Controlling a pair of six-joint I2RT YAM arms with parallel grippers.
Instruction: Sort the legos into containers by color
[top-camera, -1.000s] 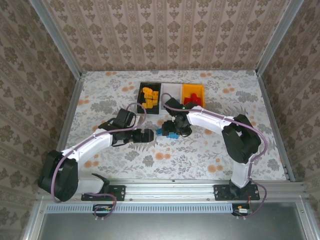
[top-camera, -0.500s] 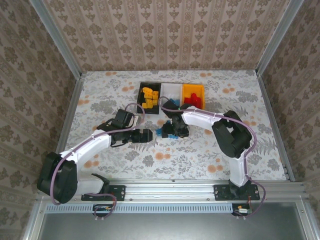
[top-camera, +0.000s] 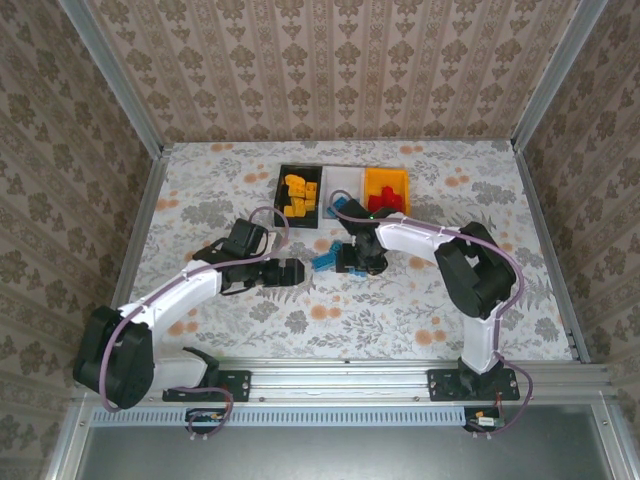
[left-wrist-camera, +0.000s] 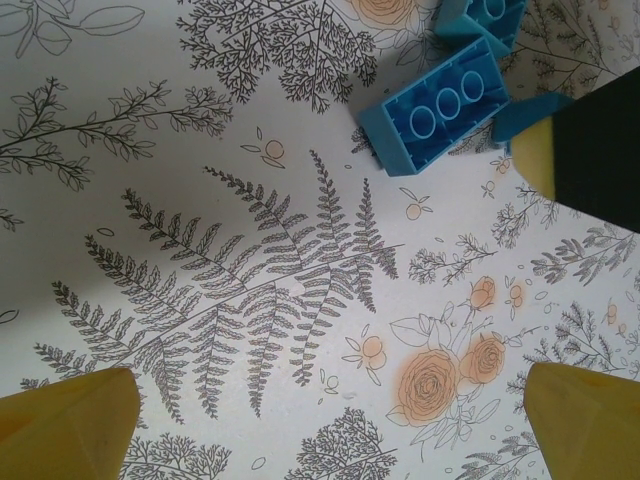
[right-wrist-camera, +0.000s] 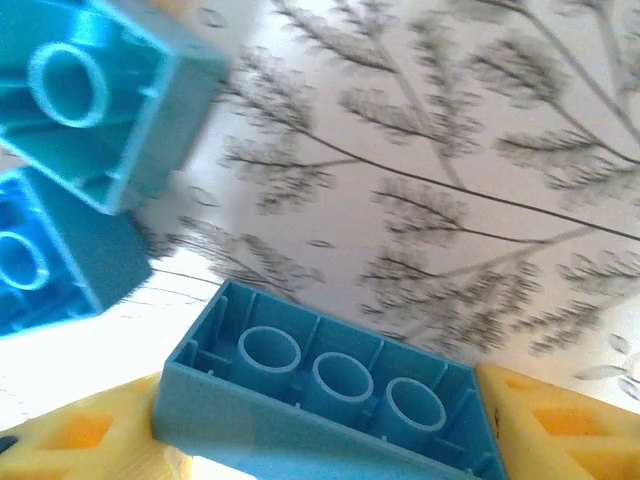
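Three containers stand in a row at the back: a black bin (top-camera: 281, 188) with orange-yellow legos (top-camera: 298, 193), a white bin (top-camera: 343, 181), and an orange-yellow bin (top-camera: 386, 180) with red legos (top-camera: 384, 203). Light blue legos (top-camera: 325, 261) lie on the table in front of them. My right gripper (top-camera: 346, 262) is down among these bricks. Its yellow fingers press on both ends of one upturned light blue lego (right-wrist-camera: 330, 395), with two more light blue bricks (right-wrist-camera: 100, 90) just beyond. My left gripper (left-wrist-camera: 330, 425) hovers open over bare cloth, a light blue lego (left-wrist-camera: 440, 118) ahead of it.
The table wears a floral cloth (top-camera: 400, 300), with papered walls on three sides and a metal rail (top-camera: 350, 372) along the near edge. My right gripper's finger (left-wrist-camera: 585, 150) sits close to the bricks ahead of the left gripper. Open cloth spreads left and right of the bins.
My right gripper has narrowed its jaws onto a light blue lego, and its wrist has dropped slightly towards the table. The left arm has stayed put, still open.
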